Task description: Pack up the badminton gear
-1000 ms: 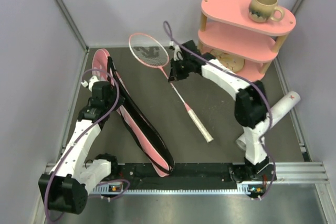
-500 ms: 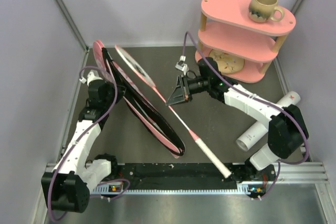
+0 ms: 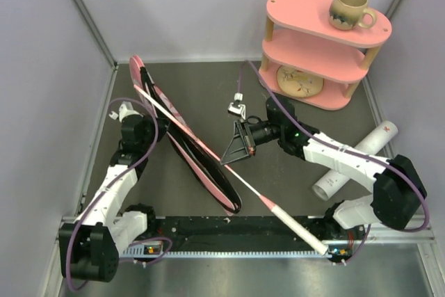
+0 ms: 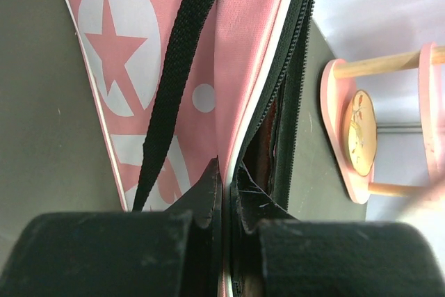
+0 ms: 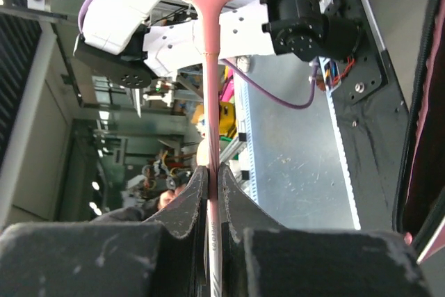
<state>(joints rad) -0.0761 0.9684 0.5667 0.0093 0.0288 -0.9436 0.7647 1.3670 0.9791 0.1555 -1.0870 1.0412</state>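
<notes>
The pink racket-shaped bag (image 3: 201, 165) with its black strap (image 4: 174, 88) lies diagonally on the left. My left gripper (image 3: 149, 126) is shut on the edge of its open zipper side (image 4: 240, 137) and holds it up. My right gripper (image 3: 228, 159) is shut on the thin pink shaft (image 5: 210, 67) of a racket (image 3: 274, 206). The racket is tilted edge-on, with its head at the bag's mouth (image 3: 156, 102) and its white handle near the front rail. The long white tube (image 3: 354, 161) lies at the right. No second racket or shuttlecocks show.
The pink three-tier shelf (image 3: 361, 29) stands at the back right with the beige mug (image 3: 350, 8) on top and a round decorated plate (image 3: 299, 81) on its bottom tier. Grey walls close the left, back and right. A black rail (image 3: 229, 231) runs along the front.
My right gripper has carried the racket left and nearer, turning its head edge-on over the bag's opening. The bag's upper edge has shifted with my left gripper.
</notes>
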